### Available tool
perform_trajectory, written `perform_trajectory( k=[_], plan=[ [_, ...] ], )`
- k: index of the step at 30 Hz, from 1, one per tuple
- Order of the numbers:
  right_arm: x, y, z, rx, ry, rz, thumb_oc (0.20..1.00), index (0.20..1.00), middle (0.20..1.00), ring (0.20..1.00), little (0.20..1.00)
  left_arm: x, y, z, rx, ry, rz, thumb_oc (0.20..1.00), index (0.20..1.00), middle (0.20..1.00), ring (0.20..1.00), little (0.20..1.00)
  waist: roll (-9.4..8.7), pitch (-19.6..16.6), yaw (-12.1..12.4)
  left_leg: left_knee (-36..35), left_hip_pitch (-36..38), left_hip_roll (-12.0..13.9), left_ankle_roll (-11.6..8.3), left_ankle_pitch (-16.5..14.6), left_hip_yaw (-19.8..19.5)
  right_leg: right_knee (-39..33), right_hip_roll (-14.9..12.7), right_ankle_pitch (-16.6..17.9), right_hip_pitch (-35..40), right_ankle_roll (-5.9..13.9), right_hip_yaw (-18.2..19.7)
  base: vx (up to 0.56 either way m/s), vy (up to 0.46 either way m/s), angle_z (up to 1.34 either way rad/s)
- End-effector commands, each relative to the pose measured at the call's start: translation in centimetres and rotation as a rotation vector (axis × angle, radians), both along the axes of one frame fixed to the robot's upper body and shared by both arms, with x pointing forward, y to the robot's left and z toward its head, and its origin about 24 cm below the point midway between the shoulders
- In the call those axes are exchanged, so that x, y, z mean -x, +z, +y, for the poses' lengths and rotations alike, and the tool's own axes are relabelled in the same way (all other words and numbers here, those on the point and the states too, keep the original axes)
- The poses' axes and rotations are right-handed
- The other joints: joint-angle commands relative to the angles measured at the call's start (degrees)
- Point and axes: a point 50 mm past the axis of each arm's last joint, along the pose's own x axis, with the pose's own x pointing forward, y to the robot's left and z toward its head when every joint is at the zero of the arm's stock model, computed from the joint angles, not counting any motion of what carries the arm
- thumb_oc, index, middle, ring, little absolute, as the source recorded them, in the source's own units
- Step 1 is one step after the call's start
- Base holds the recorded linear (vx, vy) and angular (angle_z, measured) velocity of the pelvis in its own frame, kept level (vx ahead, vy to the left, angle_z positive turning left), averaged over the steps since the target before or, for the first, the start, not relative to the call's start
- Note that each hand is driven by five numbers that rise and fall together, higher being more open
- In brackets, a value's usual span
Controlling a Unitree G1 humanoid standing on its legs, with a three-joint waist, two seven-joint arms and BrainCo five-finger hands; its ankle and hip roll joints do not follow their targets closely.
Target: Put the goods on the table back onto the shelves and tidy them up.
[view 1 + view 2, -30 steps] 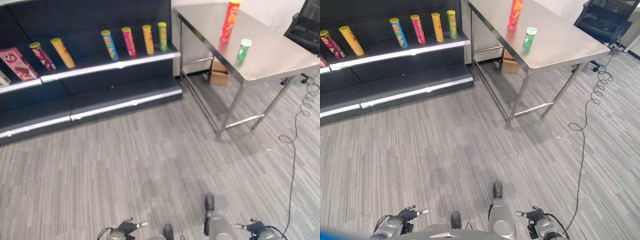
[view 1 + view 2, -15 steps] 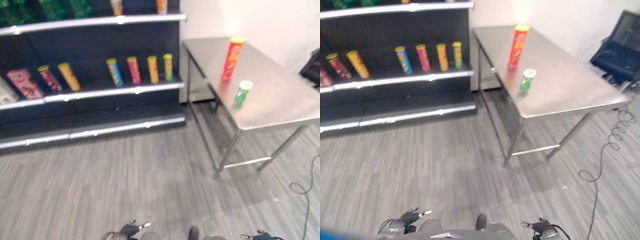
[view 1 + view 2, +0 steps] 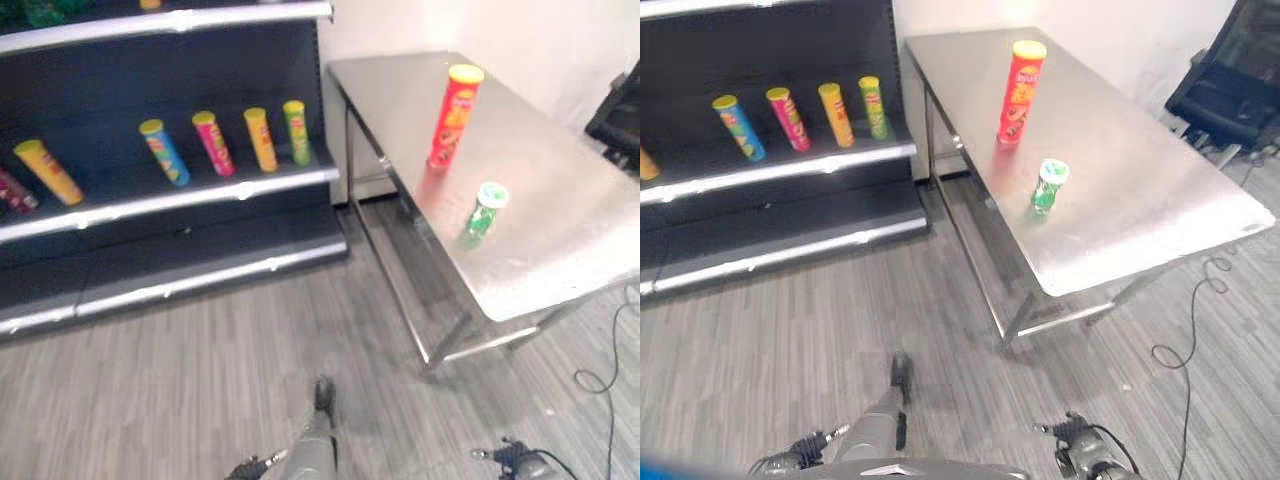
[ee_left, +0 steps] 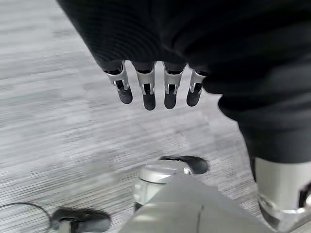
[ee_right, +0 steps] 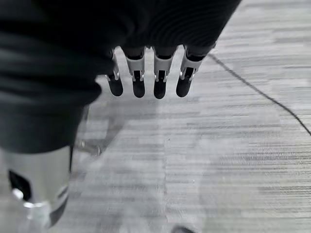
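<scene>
1. Steel-topped, the counter (image 3: 1160, 190) stands to the right of the dark shelves (image 3: 180, 200), one end against the shelving unit, and it carries the two goods waiting to be put away.
2. On it a tall red can (image 3: 1020, 90) with a yellow lid stands upright toward the far end; a short green can (image 3: 1048, 186) with a pale lid stands upright nearer the robot, apart from the red one.
3. On the middle shelf a row of upright cans is already in place: blue (image 3: 163, 152), pink (image 3: 213, 143), orange (image 3: 261, 139) and green (image 3: 296, 132), with a yellow can (image 3: 45, 171) further left, well apart from the row.
4. Neither can has been picked up. The left hand (image 4: 155, 90) hangs low over the grey floor (image 3: 180, 390), its fingers (image 4: 148, 92) straight and relaxed, holding nothing.
5. The right hand (image 5: 148, 77) hangs the same way, fingers (image 5: 138, 80) straight and loose, nothing between them.
6. The step in hand looks like the approach: the robot stands on open floor, short of both counter and shelves, hands at its sides.
7. The next move, as I judge it, calls for closing on the counter's near long edge and raising a hand to the green can, the closer of the two, with fingers spread wide enough to wrap its body.
8. A clumsy first touch could topple the tall red can.
9. Labels: the cans bear printed wrappers, but no lettering can be made out.
</scene>
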Motion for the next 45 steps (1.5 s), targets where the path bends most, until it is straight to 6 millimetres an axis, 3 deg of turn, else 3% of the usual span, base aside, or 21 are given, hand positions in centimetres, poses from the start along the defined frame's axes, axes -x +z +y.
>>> perform_trajectory(
  k=[1, 3, 4, 6, 9, 12, 17, 18, 19, 24, 28, 30, 31, 33, 34, 36, 39, 40, 41, 43, 45],
  plan=[
    [-1.3, 0.6, -0.7, 0.024, 0.028, -0.030, 1.000, 1.000, 1.000, 1.000, 1.000, -1.5, 0.8, 1.3, -0.048, -0.059, -0.037, 1.000, 1.000, 1.000, 1.000, 1.000, 1.31, -2.54, 2.12, 1.47, -0.79, 3.35, -5.20, 0.20, 3.14, 7.07, -8.53, -0.73, -8.51, 7.17, -0.42, 0.51, 0.496, -1.05],
    [-0.8, 0.5, -0.9, 0.018, 0.006, -0.012, 1.000, 1.000, 1.000, 1.000, 1.000, -1.6, 0.9, 1.8, -0.064, -0.077, -0.031, 1.000, 1.000, 1.000, 1.000, 1.000, 1.28, -2.89, 1.55, 1.25, 0.84, 2.15, -3.28, -1.66, 4.76, 14.22, -10.49, 1.43, -12.36, 8.62, -1.59, 0.20, 0.345, -0.79],
    [-0.5, 0.4, -1.2, 0.024, -0.019, 0.000, 1.000, 1.000, 1.000, 1.000, 1.000, -1.7, 1.1, 2.1, -0.084, -0.102, -0.024, 1.000, 1.000, 1.000, 1.000, 1.000, 1.93, -2.40, 0.63, 0.74, 2.83, 1.33, -1.78, -3.15, 6.01, 23.00, -12.23, 5.11, -17.27, 9.53, -3.15, 0.15, 0.379, -0.42],
    [0.6, 0.2, -1.4, 0.029, -0.029, 0.039, 1.000, 1.000, 1.000, 1.000, 1.000, -1.7, 1.1, 2.4, -0.096, -0.129, -0.011, 1.000, 1.000, 1.000, 1.000, 1.000, 2.35, -2.11, -0.48, -0.81, 5.93, 0.52, -1.11, -4.80, 7.05, 27.53, -14.24, 7.46, -20.34, 9.46, -6.01, 0.14, 0.284, -0.30],
    [2.2, 0.0, -1.9, 0.048, -0.040, 0.100, 1.000, 1.000, 1.000, 1.000, 1.000, -2.0, 1.3, 2.6, -0.111, -0.164, -0.009, 1.000, 1.000, 1.000, 1.000, 1.000, 2.83, -1.60, -1.89, -1.52, 7.97, -0.32, -0.85, -6.24, 7.30, 23.57, -13.97, 6.36, -22.12, 8.18, -8.69, 0.11, 0.113, 0.07],
    [3.8, -0.1, -2.4, 0.063, -0.059, 0.155, 1.000, 1.000, 1.000, 1.000, 1.000, -2.3, 1.4, 2.6, -0.114, -0.196, -0.012, 1.000, 1.000, 1.000, 1.000, 1.000, 3.46, -0.74, -2.84, -1.72, 9.53, -0.52, -0.77, -7.34, 7.16, 18.16, -12.40, 5.08, -24.63, 7.54, -8.69, 0.09, 0.043, 0.07],
    [4.5, -0.2, -2.6, 0.055, -0.094, 0.171, 1.000, 1.000, 1.000, 1.000, 1.000, -2.9, 1.4, 2.0, -0.110, -0.238, -0.023, 1.000, 1.000, 1.000, 1.000, 1.000, 2.95, 0.64, -4.49, -1.31, 11.33, -1.71, -0.66, -8.82, 6.51, 8.95, -10.82, 8.33, -26.81, 8.16, -4.48, 0.11, -0.007, 0.03],
    [4.9, -0.3, -2.5, 0.042, -0.106, 0.182, 1.000, 1.000, 1.000, 1.000, 1.000, -3.1, 1.4, 1.9, -0.112, -0.269, -0.020, 1.000, 1.000, 1.000, 1.000, 1.000, 2.23, 0.80, -5.40, -0.86, 12.08, -2.53, -0.68, -9.81, 5.95, 4.59, -10.03, 9.44, -26.21, 8.61, -0.63, 0.15, -0.038, 0.14],
    [5.1, -0.3, -2.5, 0.033, -0.112, 0.183, 1.000, 1.000, 1.000, 1.000, 1.000, -3.2, 1.3, 1.7, -0.109, -0.278, -0.024, 1.000, 1.000, 1.000, 1.000, 1.000, 1.79, 0.50, -5.51, -0.79, 12.38, -2.86, -0.73, -10.20, 5.92, 3.16, -10.00, 10.36, -25.31, 8.41, 0.24, 0.18, -0.054, 0.24],
    [5.8, 0.0, -3.7, 0.052, -0.139, 0.202, 1.000, 1.000, 1.000, 1.000, 1.000, -3.3, 1.2, 1.2, -0.096, -0.296, -0.018, 1.000, 1.000, 1.000, 1.000, 1.000, 1.53, -1.81, -5.94, -1.36, 13.15, -1.97, -1.95, -10.29, 5.71, -1.51, -9.60, 11.32, -21.70, 8.07, -1.29, 0.12, -0.065, 0.33],
    [7.8, 0.7, -5.9, 0.091, -0.282, 0.227, 1.000, 1.000, 1.000, 1.000, 1.000, -2.9, 1.1, 1.4, -0.097, -0.288, -0.004, 1.000, 1.000, 1.000, 1.000, 1.000, 1.51, -2.79, -6.34, -1.59, 14.25, -1.09, -2.60, -10.62, 5.58, -1.51, -9.21, 10.27, -19.82, 7.75, -2.25, 0.11, -0.048, 0.22],
    [10.3, 1.9, -8.5, 0.134, -0.495, 0.237, 1.000, 1.000, 1.000, 1.000, 1.000, -2.6, 1.2, 1.9, -0.099, -0.273, 0.008, 1.000, 1.000, 1.000, 1.000, 1.000, 1.46, -3.67, -6.89, -1.97, 15.14, -0.65, -3.01, -10.86, 5.70, -1.51, -9.09, 9.53, -18.64, 7.67, -2.80, 0.12, -0.028, 0.23],
    [10.4, 2.0, -8.5, 0.134, -0.496, 0.237, 1.000, 1.000, 1.000, 1.000, 1.000, -2.6, 1.2, 1.8, -0.099, -0.273, 0.008, 1.000, 1.000, 1.000, 1.000, 1.000, 1.49, -3.63, -6.86, -1.97, 15.20, -0.63, -3.02, -10.87, 5.70, -1.51, -9.08, 9.52, -18.58, 7.67, -2.80, 0.11, -0.014, 0.05],
    [12.2, 3.3, -10.7, 0.178, -0.660, 0.222, 1.000, 1.000, 1.000, 1.000, 1.000, -2.4, 1.2, 2.2, -0.100, -0.260, 0.016, 1.000, 1.000, 1.000, 1.000, 1.000, 1.43, -4.07, -7.14, -2.23, 15.74, -0.33, -3.27, -11.08, 5.87, -1.51, -9.06, 9.24, -18.06, 7.73, -3.18, 0.09, -0.005, -0.05],
    [12.3, 4.7, -12.9, 0.219, -0.785, 0.147, 1.000, 1.000, 1.000, 1.000, 1.000, -2.2, 1.2, 2.3, -0.096, -0.251, 0.018, 1.000, 1.000, 1.000, 1.000, 1.000, 1.42, -4.30, -7.45, -2.35, 16.23, -0.22, -3.41, -11.36, 6.02, -1.51, -9.00, 9.06, -17.67, 7.83, -3.48, 0.09, 0.003, -0.05],
    [11.2, 6.5, -15.6, 0.265, -0.906, -0.024, 1.000, 1.000, 1.000, 1.000, 1.000, -1.9, 1.1, 2.1, -0.095, -0.249, 0.025, 1.000, 1.000, 1.000, 1.000, 1.000, 1.45, -4.61, -8.08, -2.35, 16.52, -0.10, -3.60, -11.69, 6.48, -1.51, -9.01, 8.92, -17.51, 8.00, -3.30, 0.08, 0.019, -0.01],
    [7.4, 10.9, -20.1, 0.385, -0.981, -0.408, 1.000, 1.000, 1.000, 1.000, 1.000, -1.0, 0.7, 1.5, -0.083, -0.213, 0.037, 1.000, 1.000, 1.000, 1.000, 1.000, 1.70, -4.84, -9.14, -2.35, 16.91, 0.10, -3.81, -12.16, 7.14, -1.51, -8.92, 8.67, -17.43, 8.26, -3.08, 0.04, 0.023, -0.07],
    [5.8, 13.2, -21.6, 0.439, -0.947, -0.533, 1.000, 1.000, 1.000, 1.000, 1.000, -0.5, 0.5, 1.4, -0.083, -0.207, 0.049, 1.000, 1.000, 1.000, 1.000, 1.000, 1.81, -4.82, -9.38, -2.35, 17.11, 0.16, -3.88, -12.33, 7.36, -1.51, -8.88, 8.60, -17.35, 8.31, -3.00, 0.02, 0.025, -0.13],
    [2.1, 17.6, -23.2, 0.524, -0.840, -0.762, 1.000, 1.000, 1.000, 1.000, 1.000, -0.1, 0.3, 1.1, -0.082, -0.207, 0.056, 1.000, 1.000, 1.000, 1.000, 1.000, 1.95, -5.00, -9.72, -2.35, 17.31, 0.27, -3.99, -12.59, 7.70, -1.51, -8.91, 8.49, -17.35, 8.35, -2.89, 0.03, 0.023, -0.14],
    [-3.2, 24.0, -22.8, 0.600, -0.613, -1.061, 1.000, 1.000, 1.000, 1.000, 1.000, -0.2, 0.3, 0.7, -0.083, -0.205, 0.042, 1.000, 1.000, 1.000, 1.000, 1.000, 2.24, -5.30, -9.61, -2.35, 17.46, 0.57, -4.12, -12.81, 8.01, -1.51, -8.87, 8.30, -17.44, 8.21, -2.77, 0.01, 0.007, -0.24],
    [-5.9, 27.0, -21.6, 0.615, -0.460, -1.174, 1.000, 1.000, 1.000, 1.000, 1.000, -0.5, 0.3, 0.5, -0.080, -0.209, 0.024, 1.000, 1.000, 1.000, 1.000, 1.000, 2.26, -5.29, -9.21, -2.35, 17.54, 0.71, -4.22, -12.83, 8.04, -1.51, -8.76, 8.09, -17.27, 8.12, -2.92, -0.01, -0.011, -0.05]
  ],
)
